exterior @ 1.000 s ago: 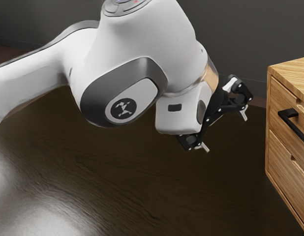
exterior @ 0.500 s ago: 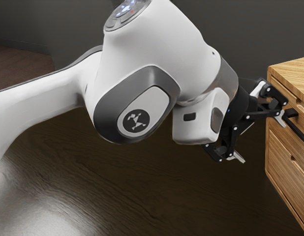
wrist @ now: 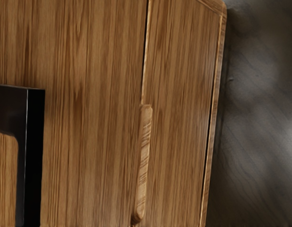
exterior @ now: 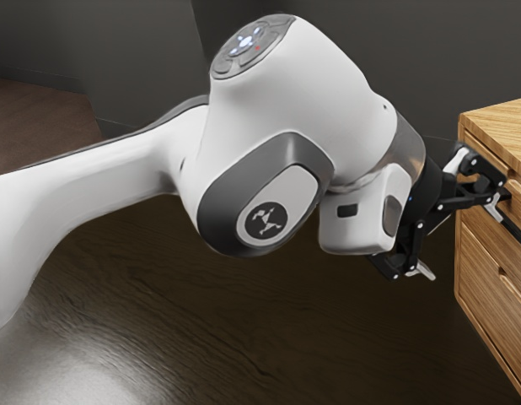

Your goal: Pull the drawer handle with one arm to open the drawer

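Item: tool [exterior: 463,240], fingers spread open, nothing held; black drawer handle [wrist: 35,156] just ahead twd exterior view's right, long axis horiz. along top drawer front [wrist: 89,71].

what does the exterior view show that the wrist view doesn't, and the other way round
Exterior view: the white robot arm reaching in from the view's left, and its black two-finger gripper, fingers open, at the front of the light wooden drawer cabinet.
Wrist view: a close look at the black bar handle and a rounded light-wood strip along a seam in the cabinet's front.
Both: the cabinet and the dark wood-grain surface beneath it.
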